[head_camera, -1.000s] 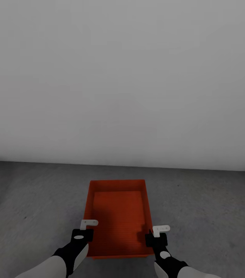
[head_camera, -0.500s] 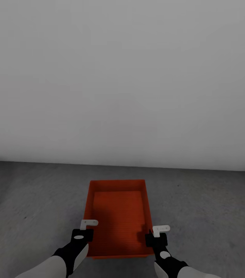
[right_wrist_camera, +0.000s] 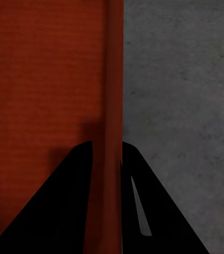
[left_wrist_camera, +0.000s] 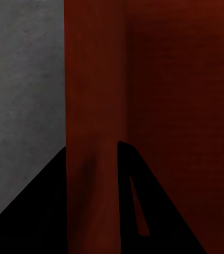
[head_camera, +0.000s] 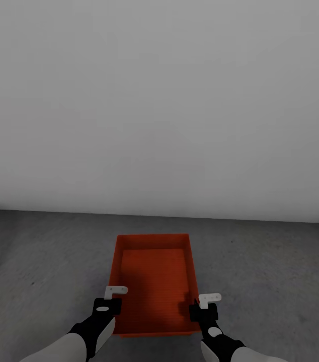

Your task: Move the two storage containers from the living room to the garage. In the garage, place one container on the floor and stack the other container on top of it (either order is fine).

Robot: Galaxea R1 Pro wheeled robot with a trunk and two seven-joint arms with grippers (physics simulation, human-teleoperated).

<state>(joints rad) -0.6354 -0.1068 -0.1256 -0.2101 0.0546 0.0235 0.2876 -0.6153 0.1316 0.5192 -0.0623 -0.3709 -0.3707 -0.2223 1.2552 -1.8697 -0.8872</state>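
Ahead of you: plain grey-white wall (head_camera: 159, 100), bare, evenly lit, spanning full width. Its base meets ground in straight, nearly level line, faintly shadowed along seam.

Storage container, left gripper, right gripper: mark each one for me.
storage container (head_camera: 154, 281), head view, on its ribbed inner bottom.
left gripper (left_wrist_camera: 92, 174), left wrist view, midway between the fingertips, astride the container's side wall.
right gripper (right_wrist_camera: 107, 169), right wrist view, midway between the fingertips, astride the opposite side wall.
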